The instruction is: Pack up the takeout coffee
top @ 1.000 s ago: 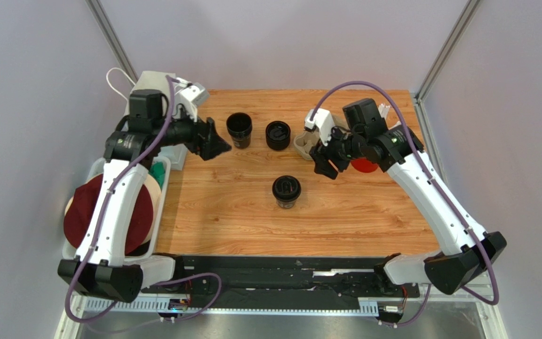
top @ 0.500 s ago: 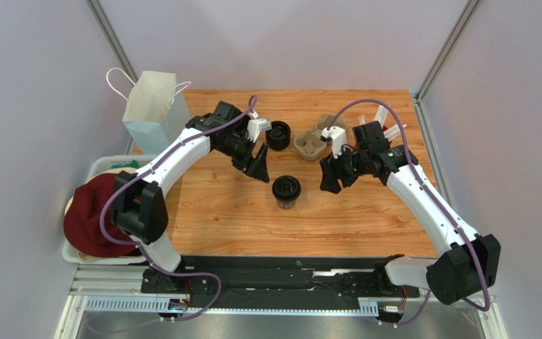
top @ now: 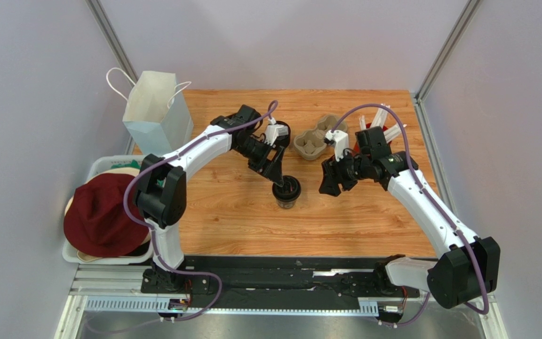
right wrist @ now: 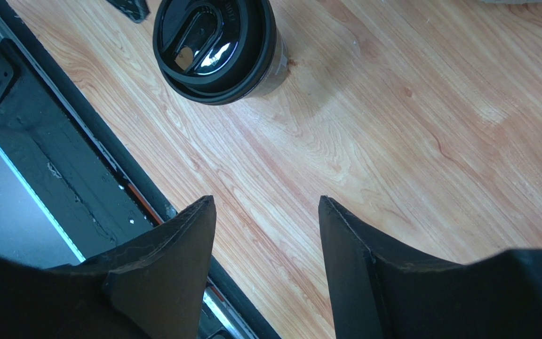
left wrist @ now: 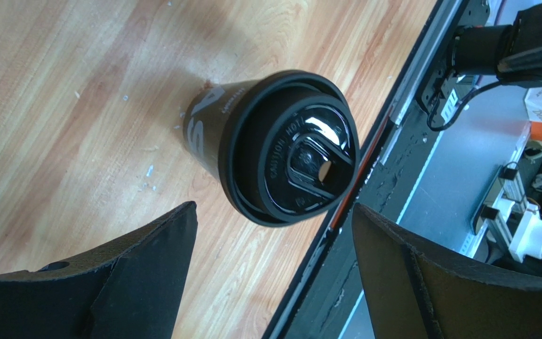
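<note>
At frame centre, left gripper gapes empty close over the lidded takeout coffee; right gripper, parted and empty, sits to its right.

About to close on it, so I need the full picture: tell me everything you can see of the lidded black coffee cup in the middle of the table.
The lidded cup is small and black, paper by its look, with pale print on its side. A glossy black plastic lid sits all round its rim, and a small sip hole in it shows brown. The cup stands upright on the wooden table, near the middle. The open left gripper hangs just above it, not touching as far as can be seen.
</note>
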You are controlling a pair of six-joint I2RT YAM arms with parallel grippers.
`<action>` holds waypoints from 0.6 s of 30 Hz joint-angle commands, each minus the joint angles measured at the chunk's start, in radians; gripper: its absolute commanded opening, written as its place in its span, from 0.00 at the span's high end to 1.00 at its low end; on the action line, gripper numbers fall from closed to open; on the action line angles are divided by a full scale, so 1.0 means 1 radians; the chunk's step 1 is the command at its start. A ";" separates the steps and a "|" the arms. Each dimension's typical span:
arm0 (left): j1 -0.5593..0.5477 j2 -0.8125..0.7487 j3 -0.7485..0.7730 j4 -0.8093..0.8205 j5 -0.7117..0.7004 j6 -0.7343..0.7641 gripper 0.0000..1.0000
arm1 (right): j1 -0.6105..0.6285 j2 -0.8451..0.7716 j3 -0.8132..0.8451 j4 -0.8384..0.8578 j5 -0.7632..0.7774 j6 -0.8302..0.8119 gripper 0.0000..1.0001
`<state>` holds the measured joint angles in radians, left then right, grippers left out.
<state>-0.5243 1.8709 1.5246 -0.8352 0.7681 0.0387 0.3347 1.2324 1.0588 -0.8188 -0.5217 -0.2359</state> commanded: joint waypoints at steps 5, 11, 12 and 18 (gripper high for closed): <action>-0.026 0.043 0.066 0.034 0.007 -0.025 0.11 | -0.005 -0.022 -0.011 0.060 -0.044 0.014 0.41; -0.043 0.056 0.060 0.050 -0.016 -0.031 0.12 | -0.005 -0.025 -0.016 0.066 -0.049 0.010 0.42; -0.046 0.057 0.059 0.053 -0.021 -0.031 0.12 | -0.006 -0.028 -0.017 0.064 -0.052 0.012 0.42; -0.060 0.059 0.052 0.056 -0.047 -0.028 0.17 | -0.006 -0.028 -0.019 0.066 -0.057 0.012 0.42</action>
<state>-0.5713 1.9247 1.5517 -0.8047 0.7341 0.0193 0.3325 1.2324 1.0439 -0.7918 -0.5537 -0.2321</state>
